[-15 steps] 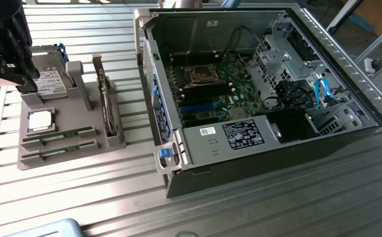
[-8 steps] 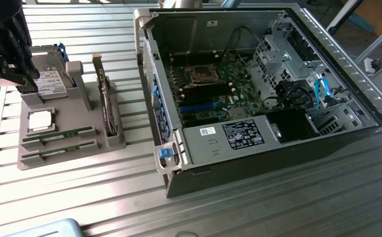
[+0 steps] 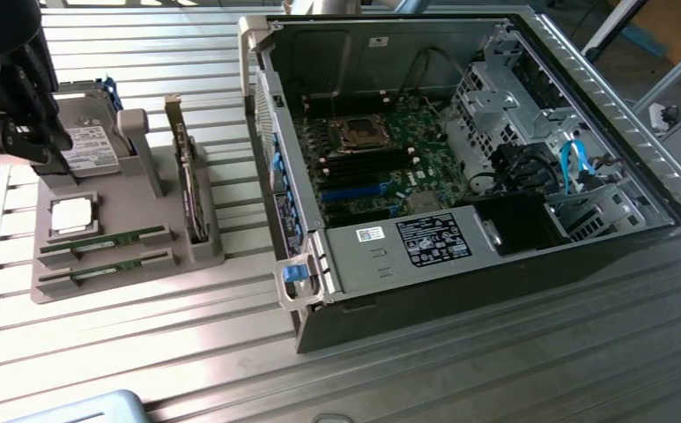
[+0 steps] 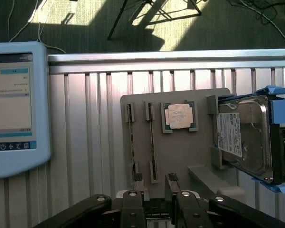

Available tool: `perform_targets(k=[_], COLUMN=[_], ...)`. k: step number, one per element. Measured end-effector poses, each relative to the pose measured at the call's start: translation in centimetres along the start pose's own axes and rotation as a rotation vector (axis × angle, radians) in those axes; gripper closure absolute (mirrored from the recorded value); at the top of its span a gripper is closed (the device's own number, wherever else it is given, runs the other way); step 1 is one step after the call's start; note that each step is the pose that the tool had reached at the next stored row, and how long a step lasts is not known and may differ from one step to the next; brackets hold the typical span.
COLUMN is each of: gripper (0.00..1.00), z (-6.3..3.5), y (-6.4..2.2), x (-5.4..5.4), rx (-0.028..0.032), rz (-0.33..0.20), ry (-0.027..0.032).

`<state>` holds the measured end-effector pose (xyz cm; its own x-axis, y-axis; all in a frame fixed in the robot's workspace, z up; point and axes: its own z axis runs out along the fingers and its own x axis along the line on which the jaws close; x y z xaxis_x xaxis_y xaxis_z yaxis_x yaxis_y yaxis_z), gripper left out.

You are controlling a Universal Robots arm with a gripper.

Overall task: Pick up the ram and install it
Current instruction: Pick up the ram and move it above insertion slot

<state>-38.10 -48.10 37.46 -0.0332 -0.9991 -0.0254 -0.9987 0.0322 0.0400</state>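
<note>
Our gripper [image 4: 155, 180] is hanging partly open and empty over the tray [image 3: 140, 284]. The drive [image 3: 87, 145], CPU [image 3: 72, 216] and card [image 3: 188, 189] are crowding the ram [image 3: 111, 240], two thin green sticks sitting edge-up in their slots there.

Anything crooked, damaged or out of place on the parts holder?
Nothing stands out. Both ram sticks sit straight in slots of the holder, the processor chip lies flat, the hard drive rests in its cradle.
</note>
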Motion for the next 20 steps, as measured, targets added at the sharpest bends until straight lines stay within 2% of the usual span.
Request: perform_targets(k=[20], gripper=[0.68], z=[3.72], y=[-0.17], x=[0.7], rx=[0.0000], rz=[0.000], ry=[0.0000])
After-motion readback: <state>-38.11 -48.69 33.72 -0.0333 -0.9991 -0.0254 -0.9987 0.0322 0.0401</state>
